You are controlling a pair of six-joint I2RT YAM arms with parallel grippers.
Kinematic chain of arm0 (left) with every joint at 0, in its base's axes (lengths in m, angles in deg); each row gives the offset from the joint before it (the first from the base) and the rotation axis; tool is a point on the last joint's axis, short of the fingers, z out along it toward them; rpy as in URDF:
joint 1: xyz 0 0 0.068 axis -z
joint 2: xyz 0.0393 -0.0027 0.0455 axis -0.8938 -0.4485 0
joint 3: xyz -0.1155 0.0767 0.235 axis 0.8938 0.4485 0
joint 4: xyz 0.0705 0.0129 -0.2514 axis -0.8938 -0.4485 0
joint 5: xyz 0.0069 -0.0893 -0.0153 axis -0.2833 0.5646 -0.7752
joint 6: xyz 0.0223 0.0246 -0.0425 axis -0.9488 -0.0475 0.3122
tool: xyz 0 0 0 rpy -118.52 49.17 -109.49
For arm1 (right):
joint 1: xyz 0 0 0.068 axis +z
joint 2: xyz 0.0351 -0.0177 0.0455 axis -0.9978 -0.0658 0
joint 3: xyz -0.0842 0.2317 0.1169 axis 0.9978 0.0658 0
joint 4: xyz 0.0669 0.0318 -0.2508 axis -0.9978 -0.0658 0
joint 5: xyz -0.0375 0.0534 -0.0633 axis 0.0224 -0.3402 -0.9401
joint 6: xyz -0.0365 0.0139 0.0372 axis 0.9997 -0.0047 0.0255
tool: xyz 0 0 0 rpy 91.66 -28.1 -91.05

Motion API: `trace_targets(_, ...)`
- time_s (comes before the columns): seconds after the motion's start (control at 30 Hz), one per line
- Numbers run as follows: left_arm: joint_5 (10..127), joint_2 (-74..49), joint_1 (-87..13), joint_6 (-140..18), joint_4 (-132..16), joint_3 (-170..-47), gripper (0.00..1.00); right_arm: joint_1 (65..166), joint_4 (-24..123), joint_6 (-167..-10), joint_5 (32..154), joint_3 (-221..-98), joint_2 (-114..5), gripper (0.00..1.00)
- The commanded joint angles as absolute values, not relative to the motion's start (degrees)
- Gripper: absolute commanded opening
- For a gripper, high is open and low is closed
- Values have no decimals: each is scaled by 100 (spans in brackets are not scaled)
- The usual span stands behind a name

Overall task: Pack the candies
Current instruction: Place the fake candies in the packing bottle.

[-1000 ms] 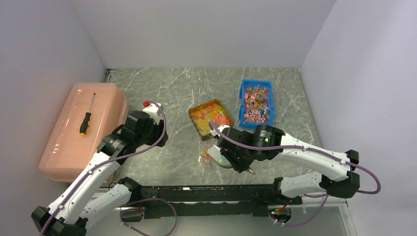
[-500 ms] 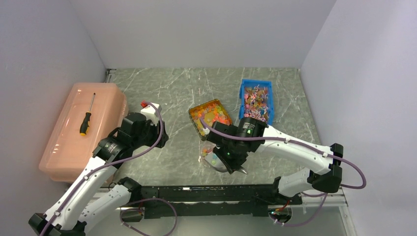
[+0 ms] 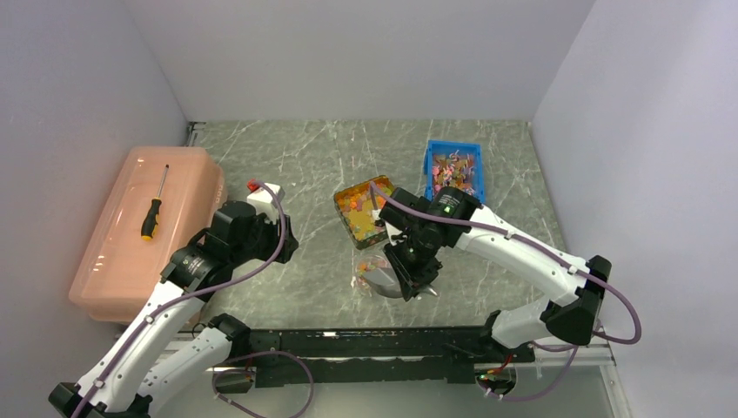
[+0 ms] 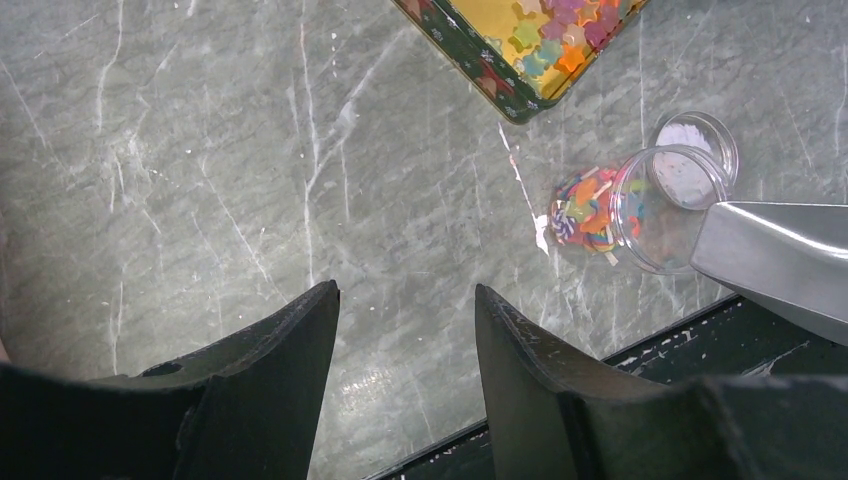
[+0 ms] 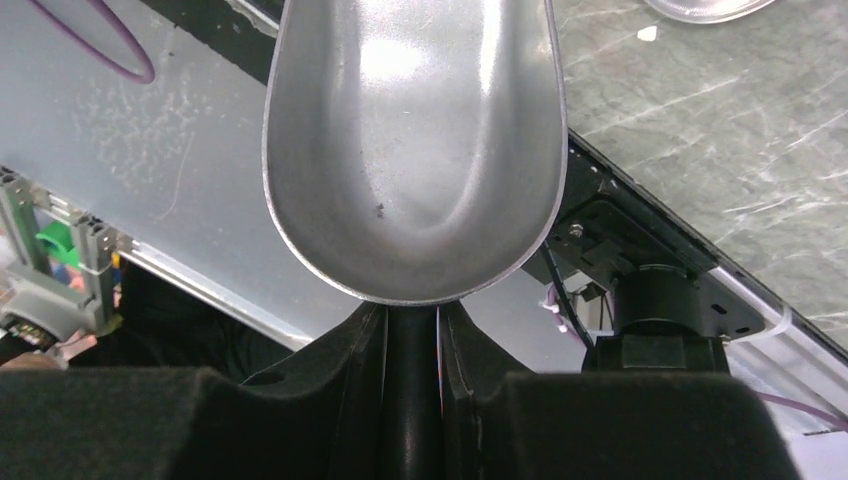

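The small glossy mixed-colour candies (image 4: 552, 38) sit in a square green-sided tin (image 4: 480, 62). More lie inside a clear plastic jar (image 4: 620, 205), standing upright at the tin's six o'clock (its round lid (image 4: 697, 140) just beside). A blue plastic bin (image 3: 428, 174) of pinkish pieces stands at two o'clock. The right gripper (image 5: 410, 330) clenches an empty metal scoop (image 5: 410, 140); the left gripper (image 4: 405, 300) hangs released.

On the table (image 3: 296, 165), a lidded box (image 3: 113, 252) lies far left with a screwdriver (image 3: 154, 207) on top. A tray (image 4: 470, 75) of candies (image 4: 545, 45) sits at centre, with a bin (image 3: 427, 170) behind it to the right. Before the tray a jar (image 4: 640, 200) stands upright, with its lid (image 4: 700, 135) and the scoop (image 4: 780, 250) just beside its mouth.
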State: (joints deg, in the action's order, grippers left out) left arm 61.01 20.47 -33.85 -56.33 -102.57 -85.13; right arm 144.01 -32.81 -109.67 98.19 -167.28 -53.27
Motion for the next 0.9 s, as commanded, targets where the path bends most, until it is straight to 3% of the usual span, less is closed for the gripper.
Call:
trace_targets(0.0, 6155, 2122, -3369, -5661, -10062, -8490, 58, 14161, -3156, -10744, 10448, -16616, -5314, 0)
trace_targets(0.37, 6091, 2088, -3364, -5661, -10091, -8501, 58, 13502, -2740, -10570, 11330, -16165, -4952, 0)
trace_targets(0.73, 6110, 1863, -3364, -5661, -10081, -8517, 58, 12947, -2525, -10581, 10376, -15996, -4141, 0)
trace_targets(0.87, 6082, 1760, -3364, -5656, -10078, -8544, 57, 12799, -2601, -10710, 9365, -15871, -3781, 0)
